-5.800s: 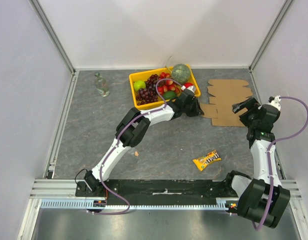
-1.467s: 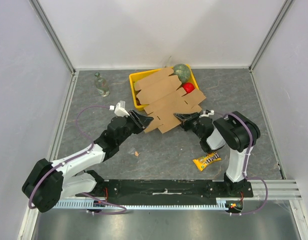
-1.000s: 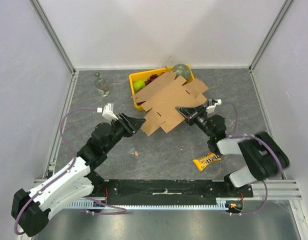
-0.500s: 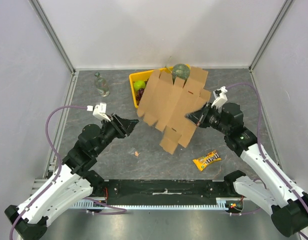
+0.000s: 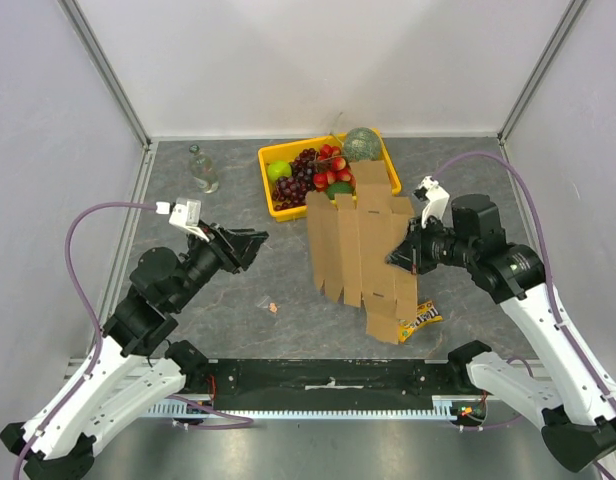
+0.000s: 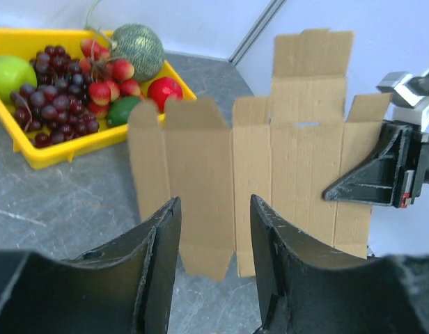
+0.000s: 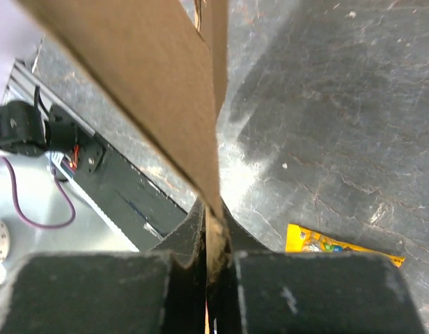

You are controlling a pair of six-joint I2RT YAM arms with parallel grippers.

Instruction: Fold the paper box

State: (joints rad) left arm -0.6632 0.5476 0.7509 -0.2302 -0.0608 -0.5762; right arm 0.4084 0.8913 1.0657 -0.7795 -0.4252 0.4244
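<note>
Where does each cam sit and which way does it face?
Top external: above, behind the bases, looking down at the table; left gripper and right gripper show, the right holding up the paper box.
Left wrist: faces the box's broad side and fruit tray; own open fingers frame it.
Right wrist: looks down the box edge-on; own shut fingers, candy packet beyond.
Shared: all see the box.

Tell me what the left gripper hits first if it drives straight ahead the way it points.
Most likely the cardboard sheet, which the right gripper holds upright. In the wrist view it fills the gap between the open fingers of the left gripper. Nothing shows in between, though depth is unclear.
</note>
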